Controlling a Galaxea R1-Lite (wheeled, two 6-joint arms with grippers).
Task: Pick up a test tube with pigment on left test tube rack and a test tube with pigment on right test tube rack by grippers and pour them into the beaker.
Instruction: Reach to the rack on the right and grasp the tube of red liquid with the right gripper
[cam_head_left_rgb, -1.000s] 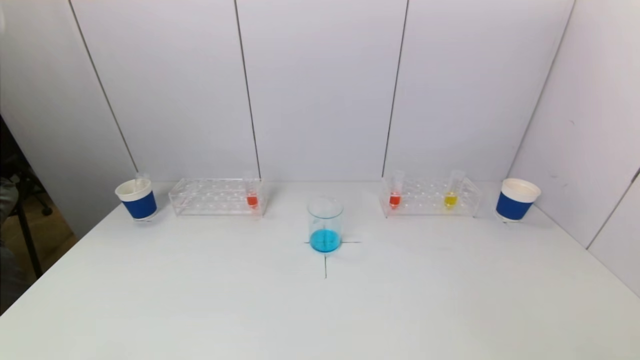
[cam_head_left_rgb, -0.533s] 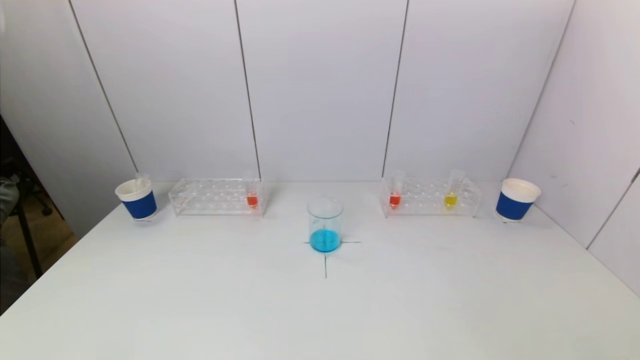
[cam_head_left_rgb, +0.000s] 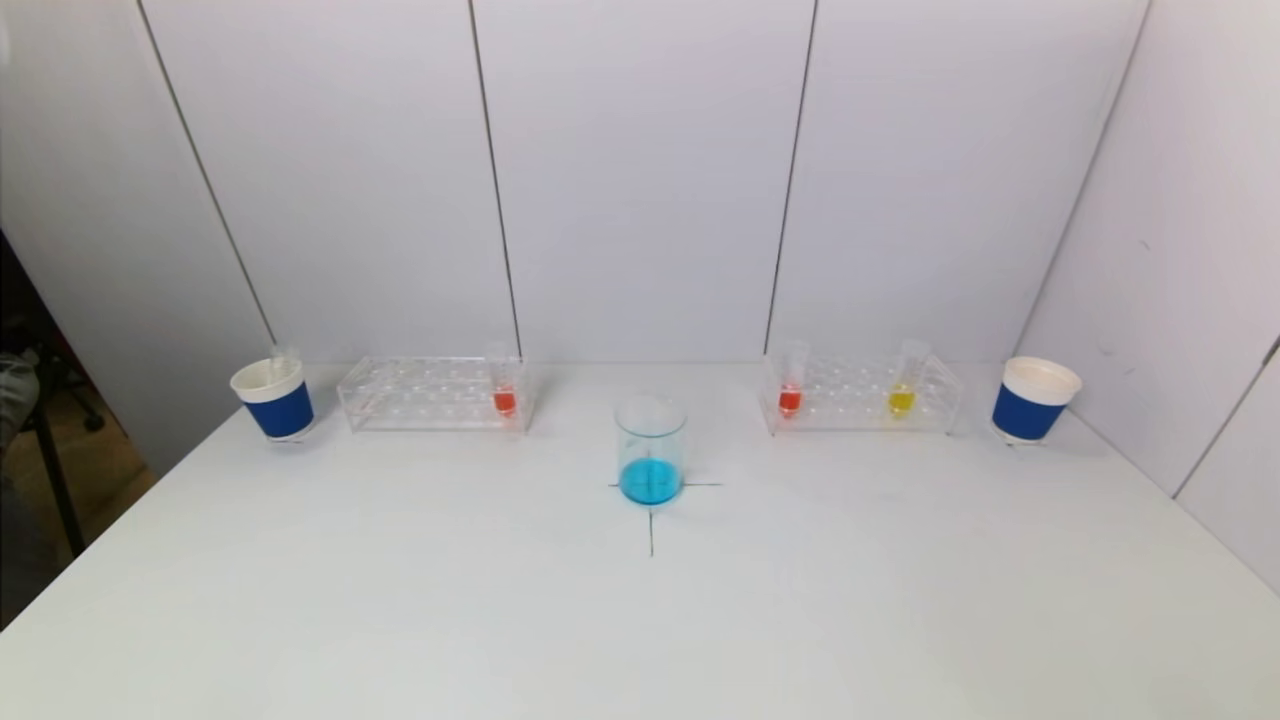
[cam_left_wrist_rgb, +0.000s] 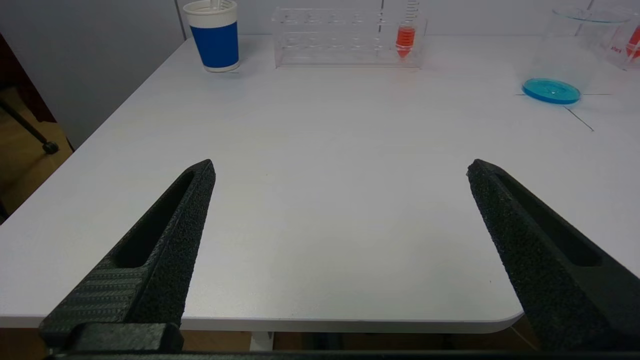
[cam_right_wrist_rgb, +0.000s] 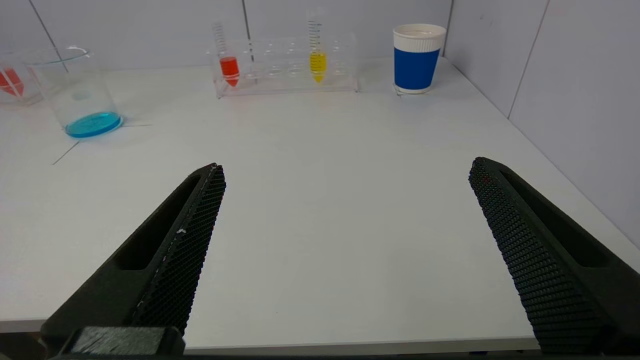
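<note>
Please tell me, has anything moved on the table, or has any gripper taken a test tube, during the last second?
Nothing has visibly changed. The beaker, the left test tube rack and the right test tube rack stand as before. The left gripper and the right gripper remain open and empty at the near table edge.

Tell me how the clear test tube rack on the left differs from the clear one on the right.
The left clear plastic test tube rack holds one pigment tube, red, at its end nearest the glass beaker. The right clear plastic rack holds two: a red tube at its beaker end and a yellow tube farther along. Both racks are transparent and stand along the table's far edge.
</note>
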